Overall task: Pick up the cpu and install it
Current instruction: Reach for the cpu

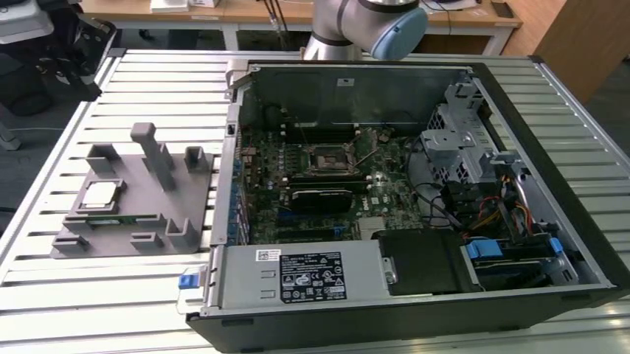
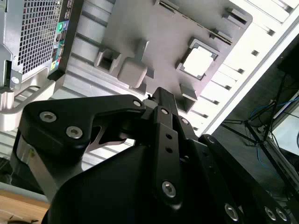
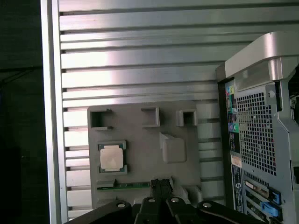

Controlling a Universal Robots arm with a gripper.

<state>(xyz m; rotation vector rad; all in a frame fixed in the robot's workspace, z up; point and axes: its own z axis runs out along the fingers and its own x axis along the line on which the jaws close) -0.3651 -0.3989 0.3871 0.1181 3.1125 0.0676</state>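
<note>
Right now I'm looking at the cpu [image 1: 99, 195], a small flat square chip with a silvery-white metal top and a thin tan-green edge, and it is lying flat in a square recess of the grey moulded plastic holder tray [image 1: 128, 228]. The tray is resting on the slatted aluminium table [image 1: 59, 310], at the exterior view's left of the open black desktop computer case [image 1: 580, 221]. A long narrow green memory stick [image 1: 113, 220] is sitting on edge in a slot of the same tray, just beside the chip's recess. Inside the case the green motherboard [image 1: 389, 184] is lying exposed, with the black square socket frame [image 1: 328, 160] near its middle, well apart from the chip. The silver and blue robot arm [image 1: 364, 26] is rising behind the far side of the case. In both wrist views I'm watching the black gripper [image 3: 161, 183] hanging above the tray [image 3: 140, 135], its tips showing close to the memory stick in the first and against the tray's edge far from the stick in the second. Its jaws are looking closed together with nothing between them. The chip [image 3: 112, 157] is showing to one side of the tips, untouched in its recess. In the second wrist view the gripper [image 2: 161, 95] is pointing at the tray [image 2: 140, 28], with the chip [image 2: 198, 62] glinting bright beyond it and the case's perforated rear panel [image 2: 37, 32] standing off to the side
</note>
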